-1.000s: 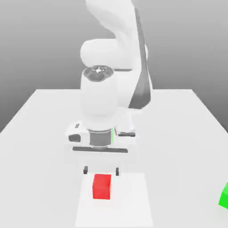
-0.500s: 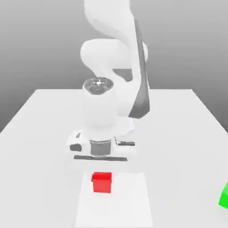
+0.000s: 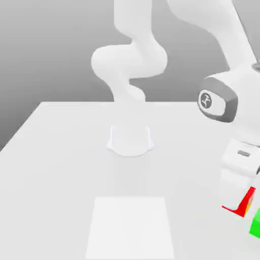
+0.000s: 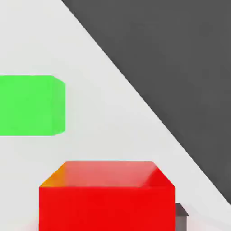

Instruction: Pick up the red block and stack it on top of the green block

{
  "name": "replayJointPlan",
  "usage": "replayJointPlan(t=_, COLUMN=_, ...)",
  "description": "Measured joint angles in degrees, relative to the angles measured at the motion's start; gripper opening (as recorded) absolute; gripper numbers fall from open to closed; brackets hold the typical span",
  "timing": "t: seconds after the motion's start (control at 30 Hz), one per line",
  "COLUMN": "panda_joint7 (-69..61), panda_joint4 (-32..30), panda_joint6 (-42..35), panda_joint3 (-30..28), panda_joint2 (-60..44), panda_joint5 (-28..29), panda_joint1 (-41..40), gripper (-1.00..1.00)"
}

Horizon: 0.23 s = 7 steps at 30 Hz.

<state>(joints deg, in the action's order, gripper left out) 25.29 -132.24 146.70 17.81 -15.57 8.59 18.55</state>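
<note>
My arm (image 3: 223, 56) has swung wide across the white table (image 3: 61, 152), away from the pale square mat (image 3: 129, 226) near the table's middle where I hovered a second ago, and now leans out toward the exterior view's right edge. That mat lies bare now; the red block (image 3: 242, 204) that sat on it has come along with me. It hangs tilted right beneath my pincer (image 3: 238, 200), off the table surface, so I judge I have it clamped, fingers closed to the block's width, though the fingers themselves are hidden behind it. In the hand view the red block (image 4: 106, 198) looms close under me, and the green block (image 4: 29, 106) rests on the table just beside it, not yet underneath. The pick is done and the carry is nearly over. What remains, I think, is to centre over the green block (image 3: 255, 225) and lower squarely.
</note>
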Motion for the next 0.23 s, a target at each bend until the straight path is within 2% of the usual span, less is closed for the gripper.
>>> replayJointPlan(t=0.1, panda_joint7=1.5, panda_joint4=1.8, panda_joint6=4.1, panda_joint3=-1.3, panda_joint2=-6.3, panda_joint5=3.9, panda_joint1=2.8, gripper=-1.00)
replayJointPlan(t=0.13, panda_joint7=1.9, panda_joint4=2.0, panda_joint6=5.1, panda_joint3=-1.8, panda_joint2=-7.4, panda_joint5=4.6, panda_joint1=3.3, gripper=1.00)
replayJointPlan(t=0.23, panda_joint7=1.9, panda_joint4=2.0, panda_joint6=5.1, panda_joint3=-1.8, panda_joint2=-7.4, panda_joint5=4.6, panda_joint1=3.3, gripper=1.00)
